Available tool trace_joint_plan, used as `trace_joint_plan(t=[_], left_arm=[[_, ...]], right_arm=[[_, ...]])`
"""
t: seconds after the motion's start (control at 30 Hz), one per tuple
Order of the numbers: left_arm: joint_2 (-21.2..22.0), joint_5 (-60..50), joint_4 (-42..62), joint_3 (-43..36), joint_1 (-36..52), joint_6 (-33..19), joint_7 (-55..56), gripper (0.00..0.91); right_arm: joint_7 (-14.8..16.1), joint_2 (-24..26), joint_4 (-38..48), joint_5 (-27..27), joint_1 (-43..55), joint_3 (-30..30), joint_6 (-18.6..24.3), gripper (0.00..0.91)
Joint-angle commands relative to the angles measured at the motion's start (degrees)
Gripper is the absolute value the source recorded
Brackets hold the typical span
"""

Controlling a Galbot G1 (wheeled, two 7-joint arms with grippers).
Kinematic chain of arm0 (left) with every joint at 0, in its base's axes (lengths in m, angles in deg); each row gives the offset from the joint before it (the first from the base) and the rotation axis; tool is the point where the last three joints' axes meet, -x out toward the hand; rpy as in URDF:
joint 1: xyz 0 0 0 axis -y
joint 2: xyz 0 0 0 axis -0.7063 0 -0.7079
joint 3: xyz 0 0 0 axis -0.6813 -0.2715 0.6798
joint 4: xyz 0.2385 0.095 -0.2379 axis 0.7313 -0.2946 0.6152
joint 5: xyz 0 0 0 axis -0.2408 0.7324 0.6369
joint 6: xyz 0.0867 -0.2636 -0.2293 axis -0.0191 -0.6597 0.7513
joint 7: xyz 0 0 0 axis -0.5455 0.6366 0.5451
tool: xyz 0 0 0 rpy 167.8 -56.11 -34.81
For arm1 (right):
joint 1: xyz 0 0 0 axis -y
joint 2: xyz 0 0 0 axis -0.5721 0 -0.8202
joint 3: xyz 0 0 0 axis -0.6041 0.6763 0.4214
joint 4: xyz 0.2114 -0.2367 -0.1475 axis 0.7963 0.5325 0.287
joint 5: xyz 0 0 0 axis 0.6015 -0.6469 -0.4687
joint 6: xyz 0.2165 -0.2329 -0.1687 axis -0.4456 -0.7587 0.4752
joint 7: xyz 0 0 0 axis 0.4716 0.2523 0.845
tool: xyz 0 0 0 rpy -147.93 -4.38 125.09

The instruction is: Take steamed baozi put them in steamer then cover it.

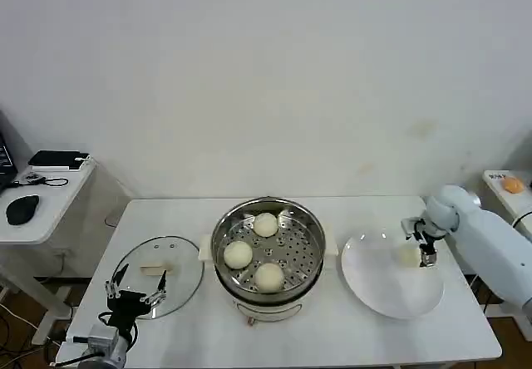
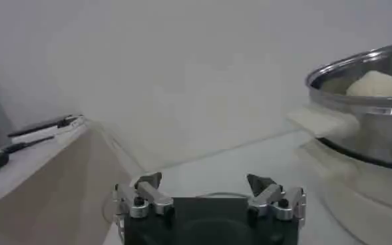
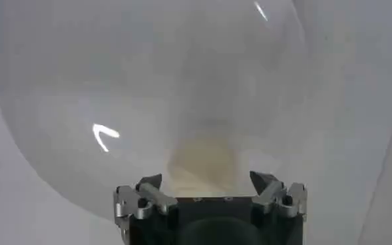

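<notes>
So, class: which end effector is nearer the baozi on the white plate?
Right. The right end effector hangs over the plate, just above that baozi. The left end effector sits across the table by the glass cover.

Fourth baozi (image 3: 203,160) is blurred and half hidden behind the right gripper (image 3: 205,183). Steamer (image 2: 369,100) is cut by the left wrist frame edge; left gripper (image 1: 133,290) base is cropped at the head view's bottom.
</notes>
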Motion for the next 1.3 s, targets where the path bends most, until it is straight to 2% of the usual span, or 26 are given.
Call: trace_joint_plan(t=[0.03,0.23,0.53,0.93,0.97,1.07,1.2,1.3], left_arm=[[-0.04,0.00,-0.02,0.10,-0.03,-0.05,0.02,0.907],[0.07,-0.03,0.06,0.09,-0.02,-0.04,0.05,0.907],[0.07,-0.04,0.11,0.07,0.01,-0.03,0.00,0.907],[0.14,-0.08,0.54,0.08,0.04,-0.09,0.07,0.907],[0.15,-0.09,0.54,0.06,0.06,-0.08,0.06,0.907],[0.19,-0.09,0.56,0.07,0.13,-0.08,0.07,0.907],[0.14,-0.11,0.84,0.07,0.18,-0.08,0.09,0.907],[0.19,-0.13,0.90,-0.02,0.25,-0.08,0.07,0.907]], right_arm=[[-0.89,-0.70,1.04,-1.02,-0.28,-0.22,0.33,0.907],[-1.83,-0.99,1.65,-1.56,-0.17,-0.20,0.73,0.907],[-1.41,-0.81,1.47,-2.17,-0.44,-0.06,1.15,0.907],[-3.24,-2.00,2.95,-3.02,-0.83,-0.10,1.58,0.907],[-3.23,-2.03,2.98,-3.05,-0.84,-0.11,1.64,0.897],[-3.35,-2.03,3.07,-3.13,-0.85,-0.12,1.94,0.766],[-3.39,-1.78,2.92,-2.97,-0.78,-0.20,2.05,0.715],[-3.36,-1.60,2.85,-3.03,-0.67,-0.19,2.30,0.715]])
